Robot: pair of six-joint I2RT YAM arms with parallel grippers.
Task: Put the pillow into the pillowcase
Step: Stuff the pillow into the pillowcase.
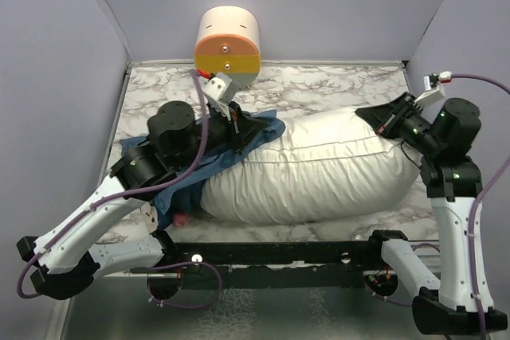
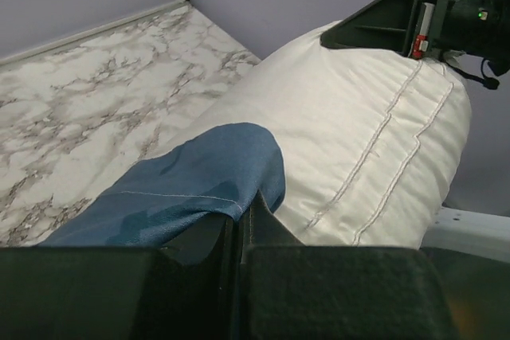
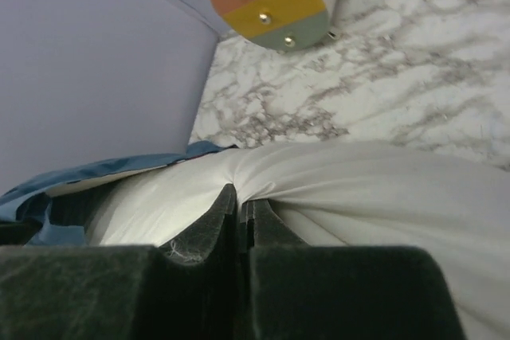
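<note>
The left wrist view and the top external view show left gripper (image 2: 241, 224) pinching the pillowcase (image 2: 199, 173).

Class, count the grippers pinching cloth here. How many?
2. The left gripper is shut on the pillowcase edge, over the pillow; the right gripper pinches that pillow's right end.

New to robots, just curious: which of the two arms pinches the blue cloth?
The left end effector: it is shut on the edge of the blue cloth pillowcase, while the right end effector pinches the plump white fabric pillow.
</note>
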